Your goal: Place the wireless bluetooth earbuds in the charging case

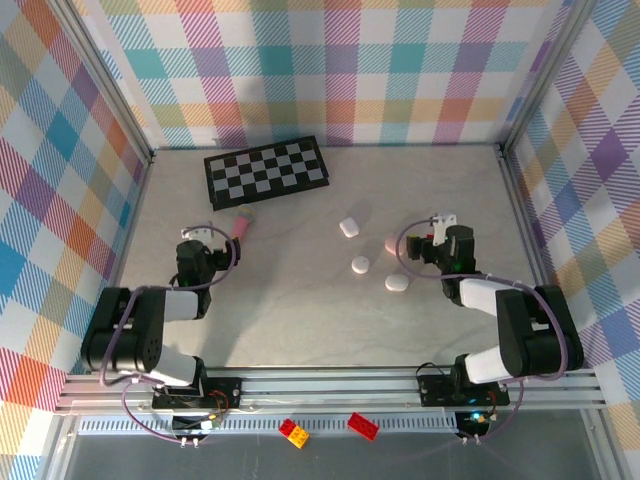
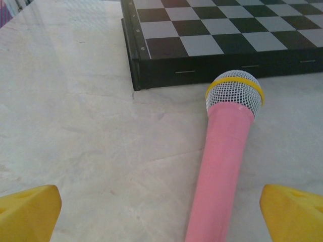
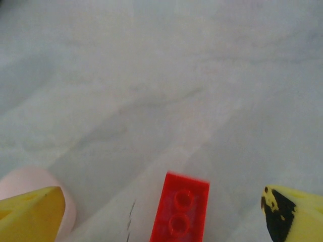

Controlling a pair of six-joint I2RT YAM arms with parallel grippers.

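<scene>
Where marbled table (image 1: 300,320) lies, smooth pebble-shaped case (image 1: 360,265)

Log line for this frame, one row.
left gripper: open, framing pink microphone | right gripper: open, framing red brick | pink case beside finger | nothing held

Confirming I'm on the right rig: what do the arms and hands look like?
The left arm and right arm are black with white link shells and looping purple cables. The left hand has plain yellow fingers; the right hand has yellow fingers too, one marked with a black patch.
</scene>
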